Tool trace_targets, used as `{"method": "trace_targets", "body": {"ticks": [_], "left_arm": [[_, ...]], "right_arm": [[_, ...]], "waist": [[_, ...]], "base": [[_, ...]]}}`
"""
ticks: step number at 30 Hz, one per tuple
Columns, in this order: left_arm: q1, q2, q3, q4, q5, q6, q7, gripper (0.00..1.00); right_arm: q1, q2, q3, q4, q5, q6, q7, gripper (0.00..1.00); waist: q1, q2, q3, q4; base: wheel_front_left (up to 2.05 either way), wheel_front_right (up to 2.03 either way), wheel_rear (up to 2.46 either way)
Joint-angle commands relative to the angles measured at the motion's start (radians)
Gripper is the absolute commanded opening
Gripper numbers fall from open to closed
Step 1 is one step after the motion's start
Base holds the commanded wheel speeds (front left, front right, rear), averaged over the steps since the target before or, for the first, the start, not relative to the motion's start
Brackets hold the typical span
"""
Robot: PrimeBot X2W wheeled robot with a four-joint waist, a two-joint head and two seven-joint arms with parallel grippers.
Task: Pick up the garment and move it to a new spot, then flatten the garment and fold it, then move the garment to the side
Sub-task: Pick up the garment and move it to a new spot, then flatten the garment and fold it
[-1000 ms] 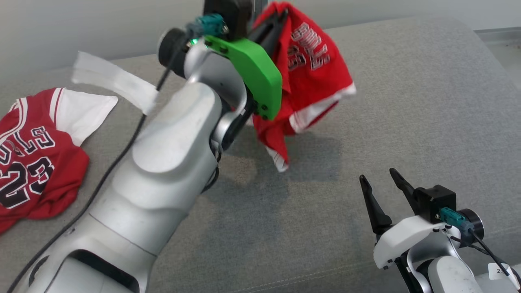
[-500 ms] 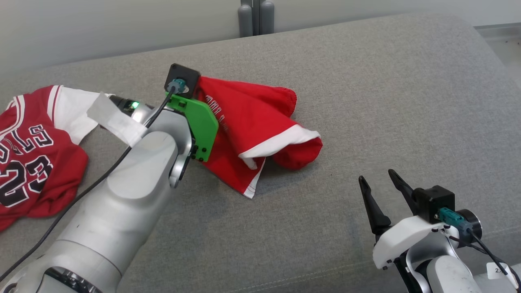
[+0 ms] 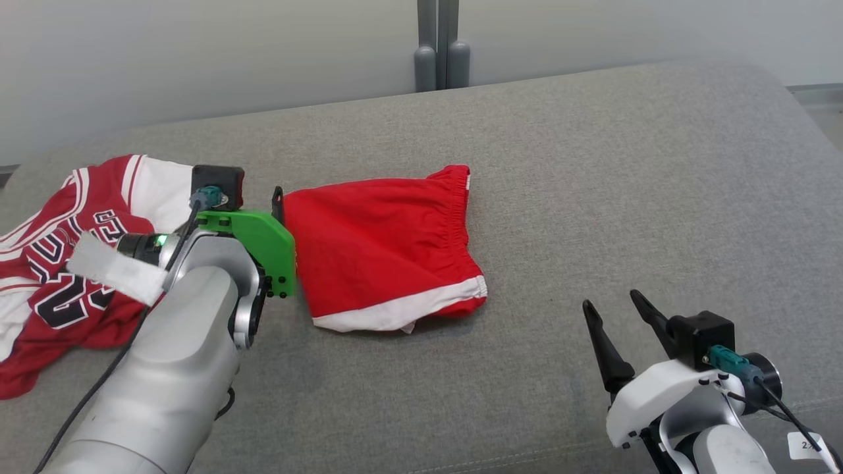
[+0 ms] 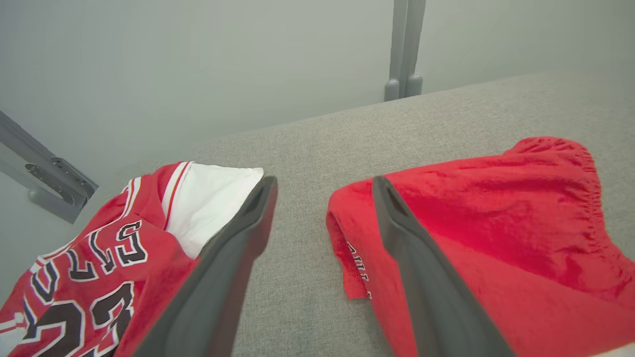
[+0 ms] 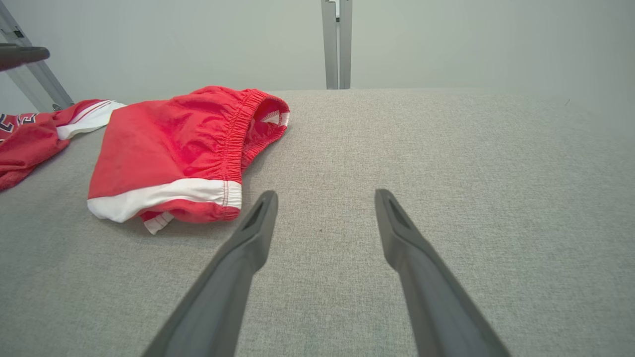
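Left gripper (image 4: pixel 322 188) is spread wide and holding nothing, with bare couch (image 4: pixel 297 148) showing between its two fingers. Right beside it lie the shorts (image 3: pixel 382 250): red with a white hem, spread on the cushion, their near corner just at the gripper's right finger. Whether finger and cloth touch, can't tell. On the gripper's other side, close by its left finger, there's the jersey (image 3: pixel 59 276), red and white with black numbers, crumpled in a heap. Ahead of the fingers, past the couch's far edge, a grey post (image 3: pixel 441 52) stands against the wall. Over to the right gripper (image 3: pixel 609 299) now: also wide open and empty, hovering over bare fabric. The shorts sit ahead of it and off to its left, well apart, their elastic waistband turned toward this gripper's side.
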Motion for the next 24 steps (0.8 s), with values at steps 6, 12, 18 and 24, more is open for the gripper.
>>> {"method": "trace_targets", "body": {"ticks": [6, 12, 18, 24], "left_arm": [[0.115, 0.009, 0.093, -0.121, -0.07, 0.013, -0.182, 1.0], [0.27, 0.022, 0.206, -0.34, -0.096, 0.017, -0.245, 1.0], [0.459, 0.002, 0.372, -0.606, 0.0, 0.002, -0.244, 1.0], [0.604, -0.028, 0.449, -0.724, 0.103, -0.062, -0.244, 1.0]], "right_arm": [[-0.003, -0.002, -0.019, -0.009, 0.009, 0.0, 0.013, 1.0], [-0.022, -0.002, -0.04, -0.003, 0.022, 0.0, 0.032, 1.0], [-0.063, -0.003, -0.053, 0.03, 0.031, 0.0, 0.05, 1.0], [-0.127, -0.003, -0.043, 0.106, 0.061, 0.0, 0.096, 1.0]], "waist": [[0.0001, 0.0, -0.02, 0.047], [0.0001, 0.0, -0.028, 0.097], [0.0001, 0.0, -0.03, 0.144], [0.0001, 0.0, -0.032, 0.184]], "base": [[0.0, 0.0, 0.0], [0.0, 0.0, 0.0], [0.0, 0.0, 0.0], [0.0, 0.0, 0.0]]}}
